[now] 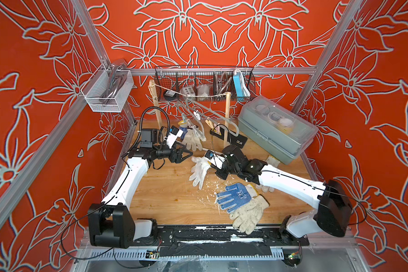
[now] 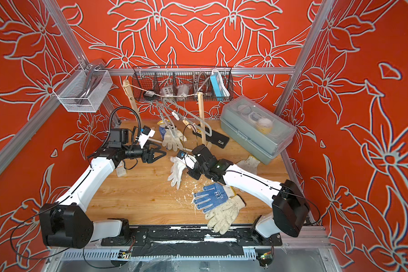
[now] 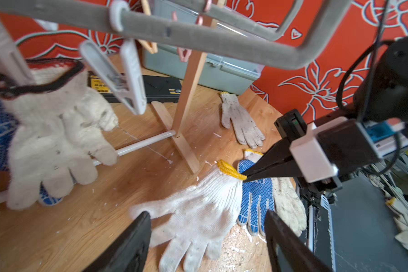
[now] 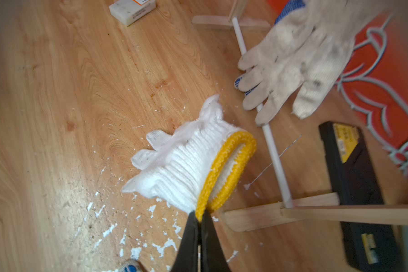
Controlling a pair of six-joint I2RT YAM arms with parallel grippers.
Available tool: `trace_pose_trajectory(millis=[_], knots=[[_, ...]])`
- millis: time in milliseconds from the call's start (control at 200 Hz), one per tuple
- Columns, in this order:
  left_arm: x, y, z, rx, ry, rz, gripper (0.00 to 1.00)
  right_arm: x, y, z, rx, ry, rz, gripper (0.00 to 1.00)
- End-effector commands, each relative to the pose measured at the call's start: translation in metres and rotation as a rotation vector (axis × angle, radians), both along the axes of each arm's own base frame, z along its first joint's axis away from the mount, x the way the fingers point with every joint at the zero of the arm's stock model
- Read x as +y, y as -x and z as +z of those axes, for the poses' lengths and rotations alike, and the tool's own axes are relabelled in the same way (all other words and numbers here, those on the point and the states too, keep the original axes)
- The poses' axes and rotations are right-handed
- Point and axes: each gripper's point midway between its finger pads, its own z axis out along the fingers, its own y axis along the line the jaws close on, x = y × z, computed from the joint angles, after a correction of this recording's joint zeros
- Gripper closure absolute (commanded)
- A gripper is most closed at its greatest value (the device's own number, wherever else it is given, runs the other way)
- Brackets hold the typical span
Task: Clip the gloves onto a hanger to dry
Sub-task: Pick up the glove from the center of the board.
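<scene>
My right gripper (image 4: 200, 215) is shut on the yellow cuff of a white glove (image 4: 181, 169), whose fingers trail on the wooden table (image 1: 165, 195). In both top views this glove (image 1: 199, 172) (image 2: 177, 170) lies mid-table. My left gripper (image 3: 207, 219) (image 1: 187, 153) stands open just left of it, jaws wide, holding nothing. The grey hanger (image 1: 212, 113) (image 3: 198, 35) hangs from a string with a soiled glove (image 1: 193, 137) (image 3: 57, 131) clipped on and a free white clip (image 3: 125, 77) beside it. A blue-dotted glove (image 1: 233, 196) overlaps an off-white one (image 1: 250, 215) near the front.
Another soiled glove (image 1: 272, 161) lies by a grey lidded box (image 1: 276, 128) at the back right. A black case (image 1: 229, 139) and the wooden rack posts (image 1: 227, 117) stand behind. A wire basket (image 1: 205, 83) hangs on the back rail. White flakes litter the table.
</scene>
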Motion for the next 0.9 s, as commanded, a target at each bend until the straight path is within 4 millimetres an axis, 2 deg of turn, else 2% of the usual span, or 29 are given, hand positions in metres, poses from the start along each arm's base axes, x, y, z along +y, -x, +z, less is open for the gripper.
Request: trace_pose_trajectory(millis=[0, 170, 445, 620, 791, 891], knots=[[-0.019, 0.020, 0.019, -0.060, 0.045, -0.128, 0.25, -0.004, 0.007, 0.017, -0.131, 0.092, 0.143, 1.00], [-0.034, 0.037, 0.020, -0.054, 0.072, -0.212, 0.26, -0.005, 0.012, 0.039, -0.208, 0.119, 0.225, 1.00], [-0.051, 0.050, 0.014, -0.019, 0.076, -0.287, 0.31, -0.002, 0.014, 0.066, -0.247, 0.097, 0.253, 1.00], [-0.056, 0.046, 0.010, -0.021, 0.054, -0.297, 0.43, -0.003, 0.017, 0.071, -0.262, 0.102, 0.276, 1.00], [-0.060, 0.040, 0.008, -0.030, 0.030, -0.296, 0.65, -0.002, 0.018, 0.074, -0.262, 0.101, 0.294, 1.00], [-0.062, 0.039, 0.006, -0.035, 0.018, -0.299, 0.66, -0.001, 0.018, 0.077, -0.266, 0.100, 0.299, 1.00]])
